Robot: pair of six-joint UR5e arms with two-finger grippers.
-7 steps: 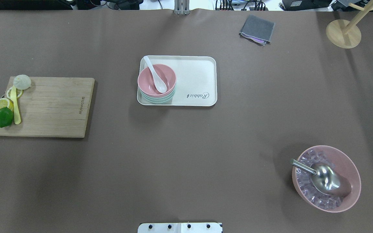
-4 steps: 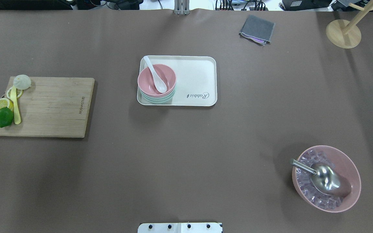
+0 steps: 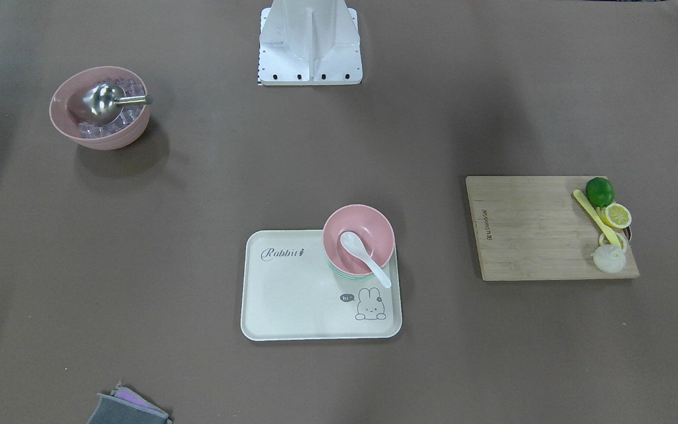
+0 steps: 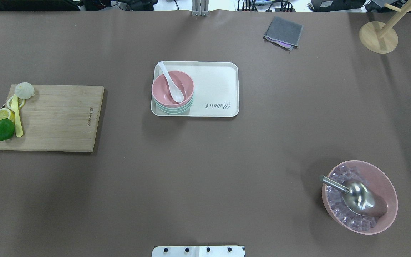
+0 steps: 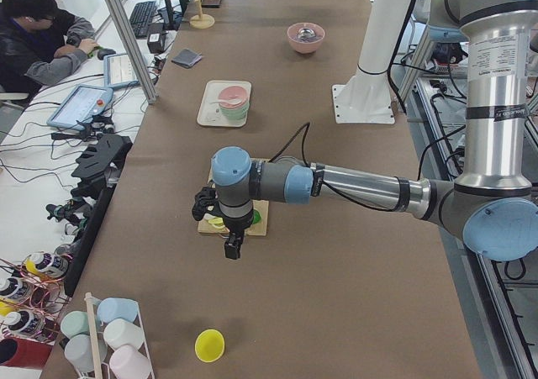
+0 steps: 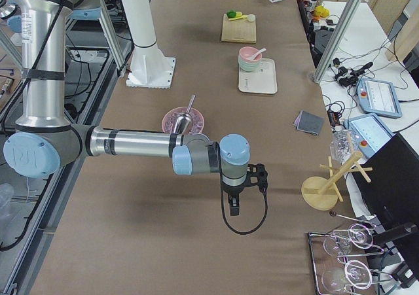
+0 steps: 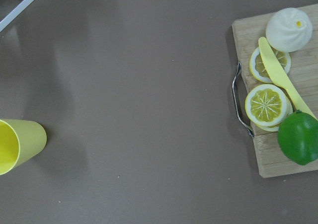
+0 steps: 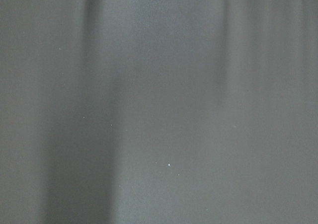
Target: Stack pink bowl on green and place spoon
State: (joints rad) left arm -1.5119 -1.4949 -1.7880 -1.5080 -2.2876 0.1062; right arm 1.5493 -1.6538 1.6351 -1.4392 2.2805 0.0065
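Pink bowl (image 4: 187, 85) sits nested on the green bowl (image 4: 173, 110) on the tray (image 4: 216, 85), white spoon (image 4: 172, 85) resting inside — the task looks complete. Well away hover the left hand (image 5: 233, 251) and right hand (image 6: 235, 210); open or closed, I cannot tell.

Left arm (image 5: 361, 187) and right arm (image 6: 131, 142) outstretched, level; left tool (image 5: 232, 249) and right tool (image 6: 234, 207) downward, openness indiscernible.
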